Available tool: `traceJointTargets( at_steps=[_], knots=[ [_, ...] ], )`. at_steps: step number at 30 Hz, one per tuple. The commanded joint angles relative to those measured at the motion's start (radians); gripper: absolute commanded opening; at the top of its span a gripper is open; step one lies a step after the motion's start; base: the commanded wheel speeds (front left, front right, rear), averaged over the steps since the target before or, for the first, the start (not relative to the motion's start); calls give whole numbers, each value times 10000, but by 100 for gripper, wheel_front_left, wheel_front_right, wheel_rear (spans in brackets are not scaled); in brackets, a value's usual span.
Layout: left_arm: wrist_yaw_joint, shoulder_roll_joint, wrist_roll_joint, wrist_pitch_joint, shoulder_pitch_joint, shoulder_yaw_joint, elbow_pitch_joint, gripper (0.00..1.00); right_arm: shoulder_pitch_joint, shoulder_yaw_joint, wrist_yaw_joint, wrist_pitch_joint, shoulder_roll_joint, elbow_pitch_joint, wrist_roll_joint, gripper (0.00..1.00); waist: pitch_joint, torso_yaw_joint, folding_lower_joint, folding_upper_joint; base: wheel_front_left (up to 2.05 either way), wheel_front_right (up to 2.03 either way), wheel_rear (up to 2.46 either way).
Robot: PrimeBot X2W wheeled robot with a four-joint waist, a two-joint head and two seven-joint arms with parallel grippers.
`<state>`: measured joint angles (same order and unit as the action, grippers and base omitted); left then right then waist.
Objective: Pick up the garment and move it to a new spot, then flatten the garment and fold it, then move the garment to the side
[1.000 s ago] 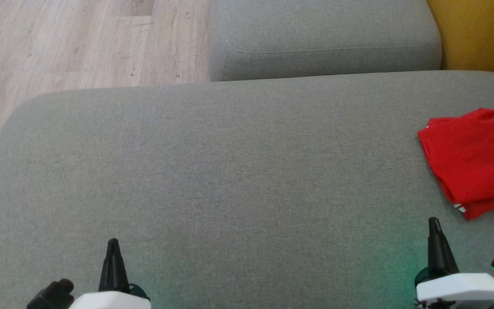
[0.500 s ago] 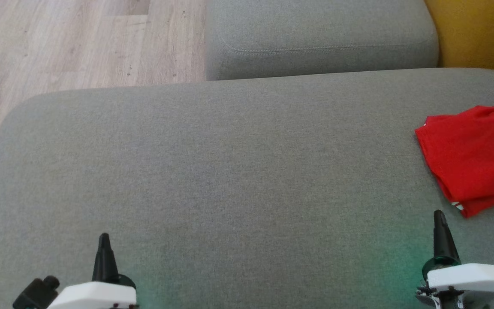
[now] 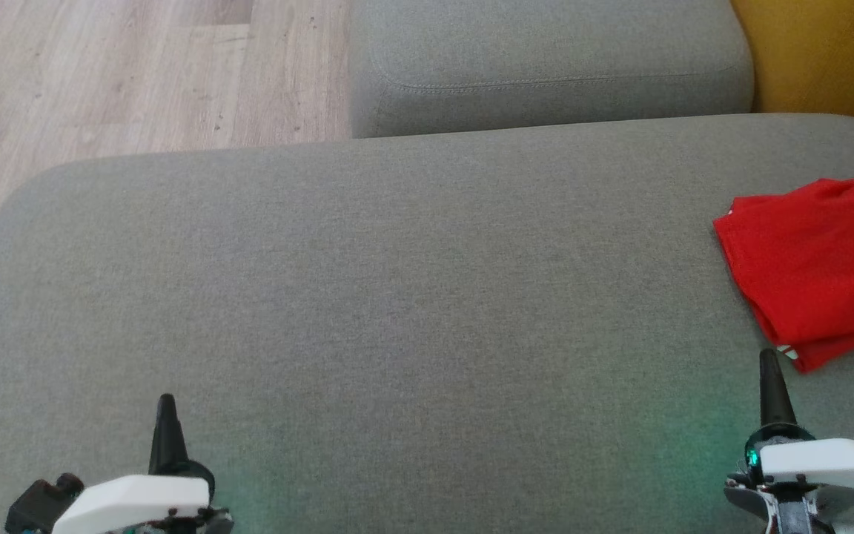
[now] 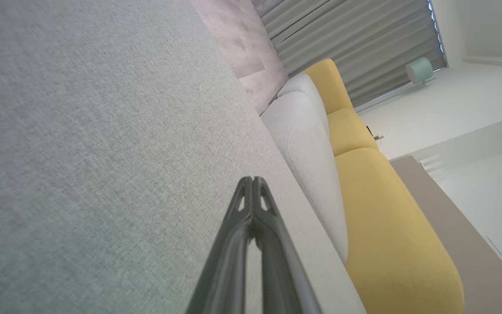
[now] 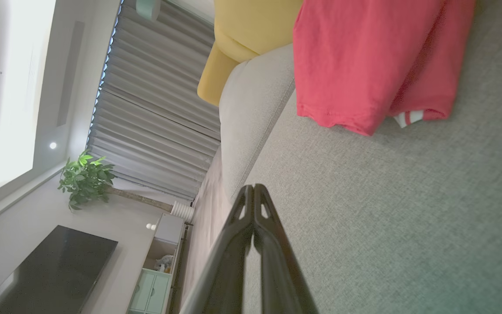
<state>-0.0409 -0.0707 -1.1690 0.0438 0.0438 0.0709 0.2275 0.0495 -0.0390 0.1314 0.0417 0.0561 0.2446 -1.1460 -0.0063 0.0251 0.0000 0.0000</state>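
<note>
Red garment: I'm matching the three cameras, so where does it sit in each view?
Head view: red garment, right edge, on the grey cushion.
Right wrist view: red garment, top right.
Left wrist view: grey cushion, with yellow sofa at right.
Shared landmark: the yellow sofa, in all three.

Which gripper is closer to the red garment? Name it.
The right gripper: its shut fingers point up just short of the lower corner of the red garment, not touching it. The left gripper sits far off across the grey cushion.
</note>
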Motion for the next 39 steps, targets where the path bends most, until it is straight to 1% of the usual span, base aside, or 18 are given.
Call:
traceJointTargets(
  at_steps=[1,39],
  knots=[
    [-89,-135,-255,-69,-550,-314,-250,0,-576,87,-5,-113,216,-278,-289,0,2,-6,0,0,0,0,0],
    [-866,-105,-4576,-1183,-1446,-1377,139,0,-1503,-350,-7,-1200,216,-32,-4761,0,92,-242,0,0,0,0,0]
  ],
)
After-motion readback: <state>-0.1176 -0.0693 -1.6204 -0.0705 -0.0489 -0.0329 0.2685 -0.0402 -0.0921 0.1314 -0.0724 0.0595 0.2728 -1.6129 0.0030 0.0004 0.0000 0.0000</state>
